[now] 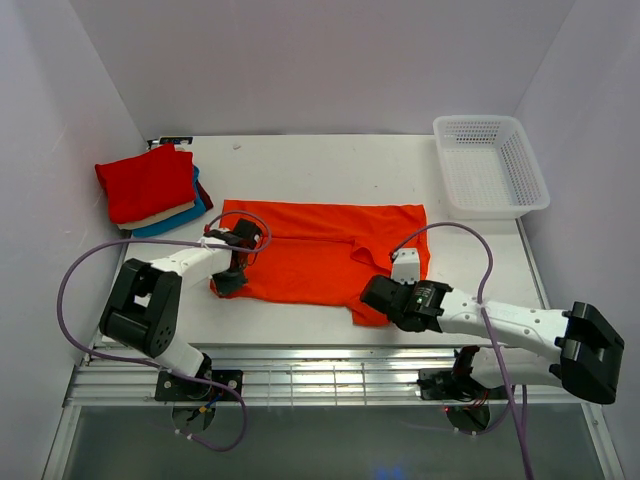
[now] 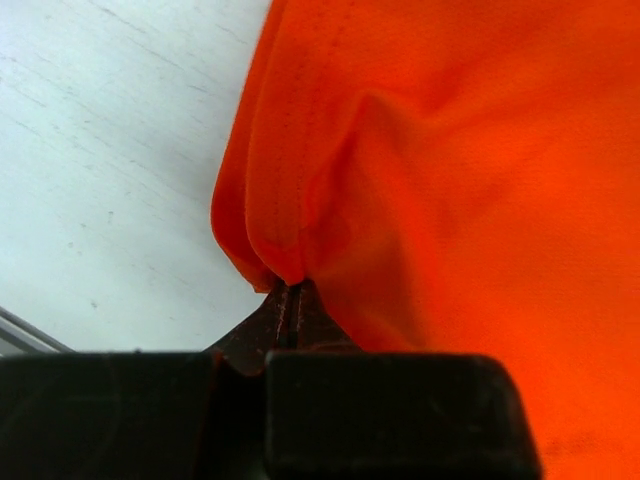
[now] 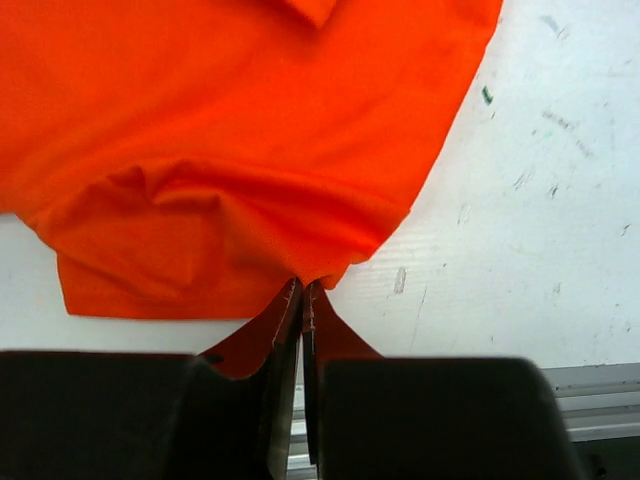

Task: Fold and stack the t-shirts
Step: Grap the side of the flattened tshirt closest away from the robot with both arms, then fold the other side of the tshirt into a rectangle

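orange cloth, thin and floppy, and that's the whole story here: the orange shirt (image 1: 320, 250) lies spread across the middle of the counter (image 1: 330, 165), partly doubled over along its far edge, its near edge towards the arms. stuff like this weighs next to nothing and has no stiffness at all, so it will sag, drag and crease wherever it isn't supported. i'd say the sensible places to take it are the two ends of one edge, at hems and corners where the fabric is doubled and a pinch can bite properly. and look, that's just where they are! the left claw (image 2: 290, 296) is pressed together on a bunched fold at the shirt's near left corner, with only a sliver of cloth between the fingers and fabric puckering up from the tips. the right claw (image 3: 302, 296) is likewise squeezed tight on the near right corner, a little gather of cloth fanning out from the pinch. both bites look small, so a sharp pull could slip them free, that's my worry. off at the far left sits the pile of folded shirts (image 1: 150, 192), red on top with cream and teal-blue peeking out beneath, well apart from the orange one. the white mesh basket (image 1: 490, 165) stands at the far right.
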Robot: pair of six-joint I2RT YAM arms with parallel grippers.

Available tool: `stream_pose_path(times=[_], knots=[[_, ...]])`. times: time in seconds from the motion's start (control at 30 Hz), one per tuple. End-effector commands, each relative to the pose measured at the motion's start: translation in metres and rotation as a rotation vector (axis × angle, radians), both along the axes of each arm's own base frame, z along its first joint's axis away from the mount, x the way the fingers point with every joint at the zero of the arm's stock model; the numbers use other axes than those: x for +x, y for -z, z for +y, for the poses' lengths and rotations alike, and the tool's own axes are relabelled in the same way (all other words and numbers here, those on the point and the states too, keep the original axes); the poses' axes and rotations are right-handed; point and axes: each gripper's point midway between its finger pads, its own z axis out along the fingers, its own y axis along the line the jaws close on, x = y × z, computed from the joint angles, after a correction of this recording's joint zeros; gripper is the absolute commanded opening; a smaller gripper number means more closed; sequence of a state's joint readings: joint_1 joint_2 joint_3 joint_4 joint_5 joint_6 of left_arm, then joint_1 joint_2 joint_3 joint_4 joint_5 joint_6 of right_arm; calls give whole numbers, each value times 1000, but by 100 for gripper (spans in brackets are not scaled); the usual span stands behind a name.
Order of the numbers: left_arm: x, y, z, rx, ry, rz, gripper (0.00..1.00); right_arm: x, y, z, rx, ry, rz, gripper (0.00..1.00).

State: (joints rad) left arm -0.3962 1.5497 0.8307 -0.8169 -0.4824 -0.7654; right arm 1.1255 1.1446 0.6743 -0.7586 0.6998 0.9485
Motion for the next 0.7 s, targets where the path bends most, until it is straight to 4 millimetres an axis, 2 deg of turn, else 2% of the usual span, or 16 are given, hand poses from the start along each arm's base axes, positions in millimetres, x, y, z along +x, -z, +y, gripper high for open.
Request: stream_pose_path(times=[0.0, 0.1, 0.17, 0.2, 0.33, 0.37, 0.57, 0.63, 0.67], knots=[[30, -17, -24, -108, 20, -102, 0, 24, -21, -7, -65, 23, -61, 8], [45, -25, -27, -112, 39, -121, 0, 43, -29, -10, -92, 29, -73, 8], [51, -22, -29, -109, 48, -108, 0, 58, -31, -14, -92, 51, -71, 8], [54, -23, -30, -108, 60, -101, 0, 67, -36, -10, -85, 29, -87, 8], [80, -31, -36, -117, 88, -116, 0, 99, -44, -16, -91, 40, -92, 8], [84, -29, -35, -116, 88, -109, 0, 107, -46, -19, -84, 53, -88, 8], [112, -41, -28, -134, 104, -112, 0, 156, -62, -13, -97, 22, -86, 8], [115, -39, -24, -145, 105, -99, 0, 167, -57, -10, -123, 1, -60, 8], [119, -41, -23, -152, 105, -103, 0, 177, -65, -8, -114, 5, -77, 8]])
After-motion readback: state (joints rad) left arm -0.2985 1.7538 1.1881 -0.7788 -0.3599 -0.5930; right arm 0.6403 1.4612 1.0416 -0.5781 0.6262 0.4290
